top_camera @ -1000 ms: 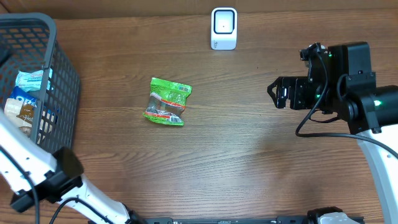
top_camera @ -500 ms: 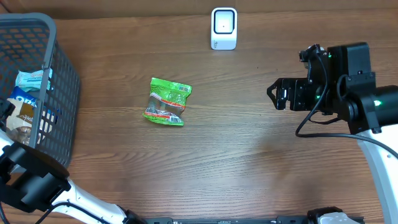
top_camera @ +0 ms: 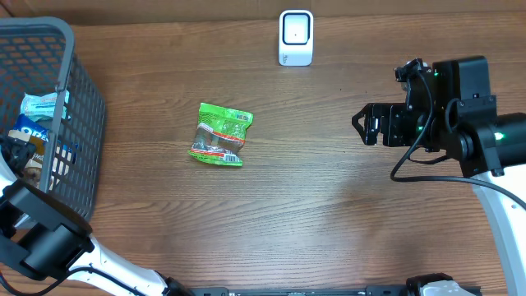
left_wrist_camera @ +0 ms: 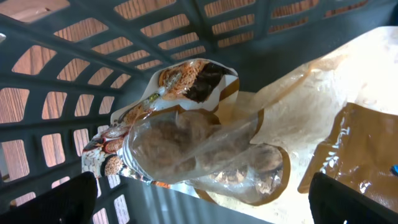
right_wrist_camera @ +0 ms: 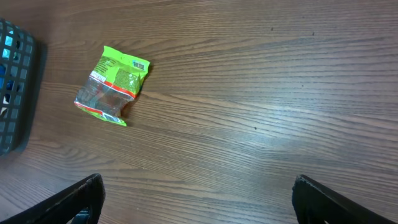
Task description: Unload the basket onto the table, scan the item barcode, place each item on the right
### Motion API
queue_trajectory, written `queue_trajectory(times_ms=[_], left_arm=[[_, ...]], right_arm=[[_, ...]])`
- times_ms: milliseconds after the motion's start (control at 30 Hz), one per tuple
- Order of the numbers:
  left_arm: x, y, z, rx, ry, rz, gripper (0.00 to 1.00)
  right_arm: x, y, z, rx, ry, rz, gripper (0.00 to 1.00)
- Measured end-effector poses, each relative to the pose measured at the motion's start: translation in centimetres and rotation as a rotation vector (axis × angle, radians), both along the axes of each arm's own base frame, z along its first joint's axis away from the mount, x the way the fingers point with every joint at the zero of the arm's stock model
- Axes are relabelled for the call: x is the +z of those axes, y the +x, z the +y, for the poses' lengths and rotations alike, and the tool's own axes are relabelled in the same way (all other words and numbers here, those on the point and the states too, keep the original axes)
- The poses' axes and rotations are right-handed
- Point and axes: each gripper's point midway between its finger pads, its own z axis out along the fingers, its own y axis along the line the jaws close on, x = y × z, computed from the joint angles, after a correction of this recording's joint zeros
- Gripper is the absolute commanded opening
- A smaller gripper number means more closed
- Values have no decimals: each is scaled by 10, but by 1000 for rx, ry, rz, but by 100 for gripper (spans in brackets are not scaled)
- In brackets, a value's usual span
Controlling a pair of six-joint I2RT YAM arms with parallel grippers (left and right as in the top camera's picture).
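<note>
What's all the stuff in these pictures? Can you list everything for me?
table: one, brown wood, under everything
basket: one, dark grey, left end of the table
snack bags: at least two, light blue and brown-and-clear, inside the basket
green bag: one, green, lying mid-table
scanner: one, white, far edge of the table
left hand: one, black, open, inside the basket over the bags
right hand: one, black, open, above the table's right side
</note>
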Motion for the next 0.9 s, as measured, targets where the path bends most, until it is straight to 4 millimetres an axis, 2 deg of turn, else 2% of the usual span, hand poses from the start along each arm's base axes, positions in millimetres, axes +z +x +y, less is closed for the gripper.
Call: queue_trajectory(times_ms=[167,267,333,433,533,567,633,700,767,800,833,900], left_arm=[[-24,0,2,3,15,-4,98],[-43,-4,-3,2,5,5,91],[-50,-4,-2,2,12,-1,76],[-51,-2,-1,6,21,-12,36],[-53,-1,-2,1,15,-20,9],[-54,0,-2,-3,12,-23,5],[-55,3,-4,-13,-1,-37,11],[-56,9,-6,-25,-17,-66,31],[-58,19,-10,-46,-45,-120,71],[-59,24,-13,-58,-64,-141,80],[-60,30,-17,-77,-93,-173,85],[-59,44,-28,-122,-152,-235,86]], right_arm=[[0,0,0,-1,0,0,97],[0,0,0,0,0,0,97],[0,0,0,-1,0,0,96],[0,0,0,0,-1,-1,96],[0,0,0,-1,0,0,96],[0,0,0,0,0,0,96],[0,0,0,0,0,0,96],[0,0,0,-1,0,0,96],[0,0,0,0,0,-1,96],[0,0,0,0,0,-1,96],[0,0,0,-1,0,0,96],[0,0,0,-1,0,0,96]])
